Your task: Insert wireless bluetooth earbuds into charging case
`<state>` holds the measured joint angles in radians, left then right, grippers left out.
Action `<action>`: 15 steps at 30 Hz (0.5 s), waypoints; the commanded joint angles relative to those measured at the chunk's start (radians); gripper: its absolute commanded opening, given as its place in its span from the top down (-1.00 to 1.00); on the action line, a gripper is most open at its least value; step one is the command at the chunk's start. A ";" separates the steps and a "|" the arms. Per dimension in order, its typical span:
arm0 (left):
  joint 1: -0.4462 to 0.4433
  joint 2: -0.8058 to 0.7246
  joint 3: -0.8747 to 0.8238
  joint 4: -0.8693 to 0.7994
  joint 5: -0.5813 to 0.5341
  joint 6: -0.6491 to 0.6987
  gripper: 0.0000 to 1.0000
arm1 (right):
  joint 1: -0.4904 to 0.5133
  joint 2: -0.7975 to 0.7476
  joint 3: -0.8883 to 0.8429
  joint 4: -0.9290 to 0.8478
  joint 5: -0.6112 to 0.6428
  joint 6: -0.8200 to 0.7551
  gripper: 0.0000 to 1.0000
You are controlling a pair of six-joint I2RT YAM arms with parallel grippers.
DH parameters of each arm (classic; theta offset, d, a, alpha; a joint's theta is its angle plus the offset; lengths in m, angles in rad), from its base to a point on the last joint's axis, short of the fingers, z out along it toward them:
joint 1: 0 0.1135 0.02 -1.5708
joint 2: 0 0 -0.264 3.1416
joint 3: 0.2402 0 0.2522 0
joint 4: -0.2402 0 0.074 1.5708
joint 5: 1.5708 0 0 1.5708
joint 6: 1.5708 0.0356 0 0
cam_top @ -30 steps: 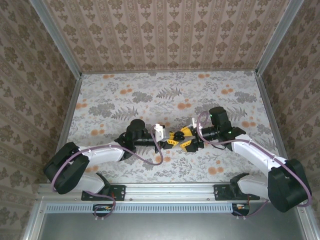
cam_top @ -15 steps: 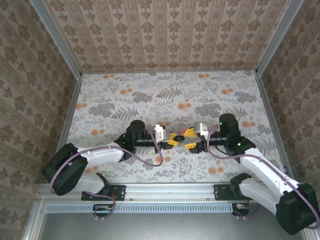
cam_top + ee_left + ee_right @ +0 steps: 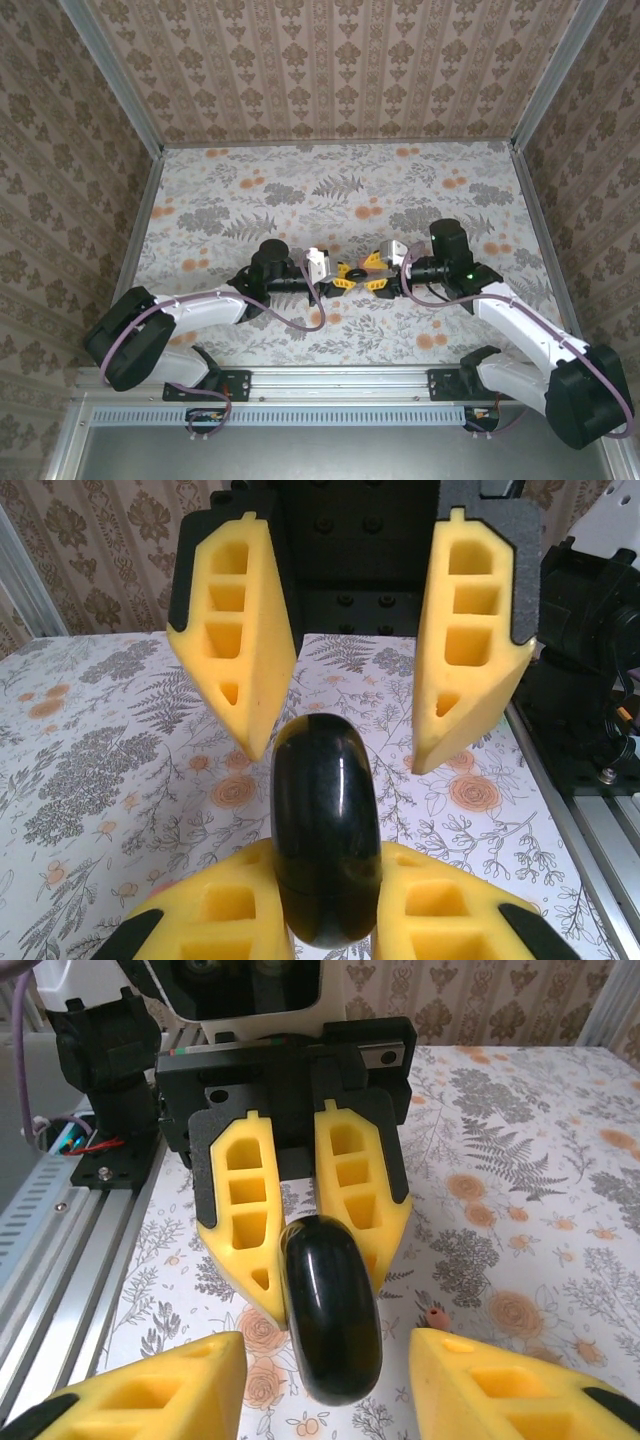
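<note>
One floral-print table point(image 3: 250, 180), walled in w/ patterned wallpaper on three sides. Two arms: left arm point(image 3: 200, 305) and right arm point(image 3: 520, 320), both reaching inward so they meet head-on near the table's middle. Two grippers, four yellow foam fingers in all. The left gripper point(image 3: 345, 277) is clamped on one black disc point(image 3: 330, 1310), which stands on edge, glossy, w/ its rounded rim twd each wrist cam. The right gripper point(image 3: 375, 280) faces it w/ its jaws apart, one finger either side of the disc's free end, a gap showing on both sides in the right wrist view, so no grip there. One tiny pinkish bit, approx. an earbud point(image 3: 433, 1315), lies on the table well below the disc and the right gripper's fingers, untouched by either gripper. It is too small to say which way it lies or what the darker part is. Hard to read: from the top cam the disc is barely a dark sliver btwn the yellow tips. In the left wrist view its lower rim is buried btwn that gripper's own fingers point(image 3: 220, 920), and those are cut off by the frame's bottom edge – same w/ the right gripper's fingers in its own cam.
</note>
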<state>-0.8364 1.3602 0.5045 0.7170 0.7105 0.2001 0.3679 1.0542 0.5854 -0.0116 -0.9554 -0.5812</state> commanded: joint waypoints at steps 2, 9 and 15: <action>0.002 -0.027 -0.003 0.001 0.013 0.006 0.75 | 0.008 0.031 0.045 -0.042 -0.078 -0.070 0.20; 0.001 -0.028 0.005 -0.004 0.015 0.004 0.75 | 0.013 0.052 0.054 -0.055 -0.088 -0.116 0.42; 0.002 -0.027 0.006 -0.002 0.004 0.001 0.64 | 0.013 0.053 0.062 -0.066 -0.080 -0.134 0.65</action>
<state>-0.8360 1.3563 0.5045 0.6971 0.7139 0.2001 0.3706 1.1015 0.6209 -0.0540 -0.9802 -0.6788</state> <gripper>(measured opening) 0.191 0.188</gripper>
